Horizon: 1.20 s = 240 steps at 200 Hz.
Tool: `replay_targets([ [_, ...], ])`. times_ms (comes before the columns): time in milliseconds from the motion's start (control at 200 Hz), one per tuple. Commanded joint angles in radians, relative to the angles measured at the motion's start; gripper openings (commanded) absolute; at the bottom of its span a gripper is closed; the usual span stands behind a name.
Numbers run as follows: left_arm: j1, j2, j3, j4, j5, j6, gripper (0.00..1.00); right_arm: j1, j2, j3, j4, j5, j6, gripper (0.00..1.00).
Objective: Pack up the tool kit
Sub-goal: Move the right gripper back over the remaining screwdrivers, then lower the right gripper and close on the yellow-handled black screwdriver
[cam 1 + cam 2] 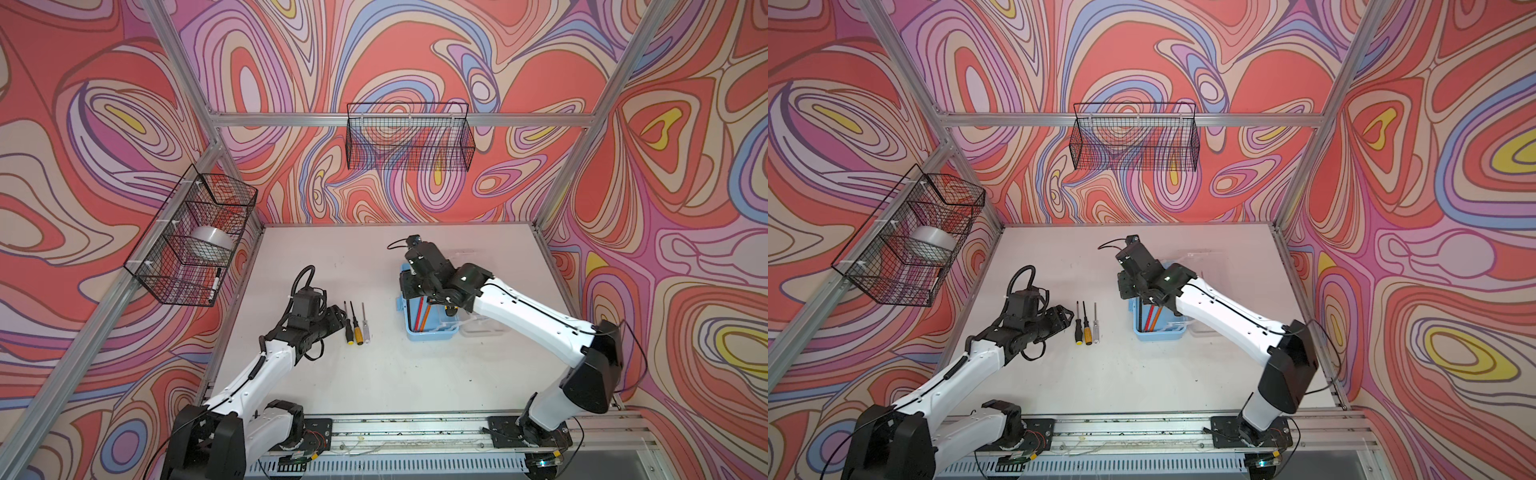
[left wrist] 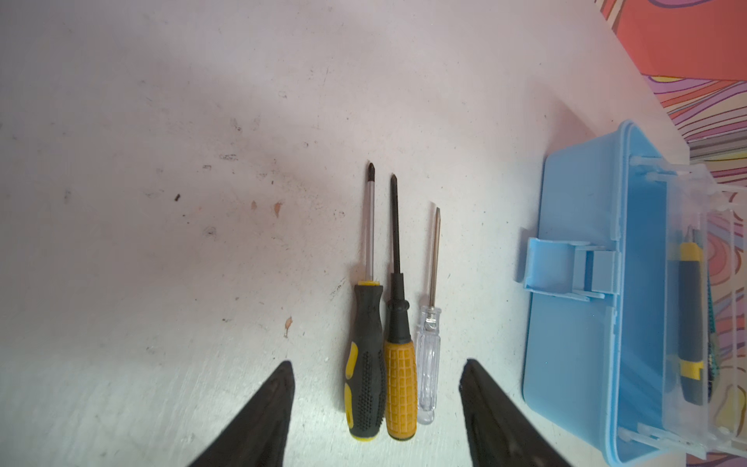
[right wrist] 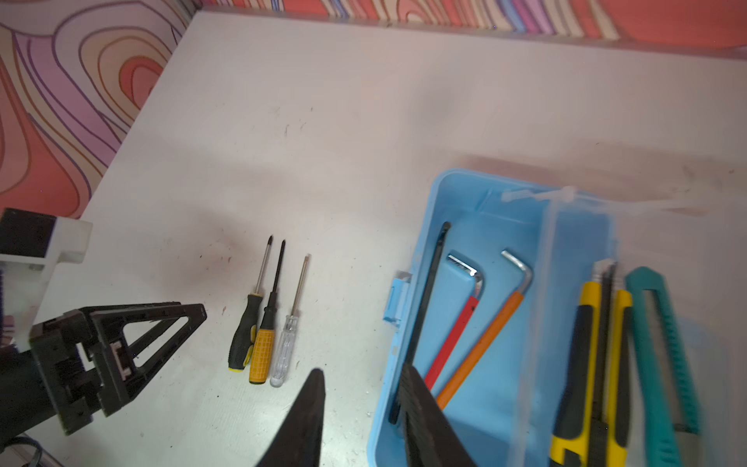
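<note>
While high above box [image 3: 477, 180], R gripper [image 3: 362, 368]

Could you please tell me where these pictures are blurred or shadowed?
Right wrist view: motion blur smears the teal utility knife, while the screwdrivers look crisper; left wrist view: sharp on the tools, with a soft shadow across the table; both top views: even light, no glare on the tabletop.

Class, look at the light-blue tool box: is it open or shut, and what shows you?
Open. The clear lid lies folded back beside the box, and hex keys lie uncovered inside it.
</note>
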Motion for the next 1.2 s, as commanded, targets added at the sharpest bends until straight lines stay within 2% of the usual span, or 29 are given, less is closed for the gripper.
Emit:
replay_targets([
  [0, 0.038, -0.048, -0.065, -0.071, -0.013, -0.034, 0.67, 0.046, 0.115, 0.045, 0.052, -0.07, 0.04, 0.28],
  [165, 0.108, -0.109, -0.122, -0.084, 0.041, -0.041, 0.7, 0.094, 0.285, 0.098, 0.088, -0.161, 0.05, 0.27],
  [255, 0.119, -0.139, -0.14, -0.102, 0.047, -0.036, 0.71, 0.115, 0.348, 0.134, 0.09, -0.191, 0.049, 0.31],
  [396, 0.122, -0.18, -0.155, -0.118, 0.045, -0.034, 0.74, 0.138, 0.419, 0.165, 0.089, -0.198, 0.051, 0.31],
  [731, 0.123, -0.201, -0.161, -0.123, 0.047, -0.03, 0.72, 0.174, 0.495, 0.191, 0.098, -0.242, 0.064, 0.31],
  [1197, 0.123, -0.165, -0.169, -0.097, 0.055, -0.011, 0.71, 0.178, 0.543, 0.191, 0.071, -0.187, 0.063, 0.3],
])
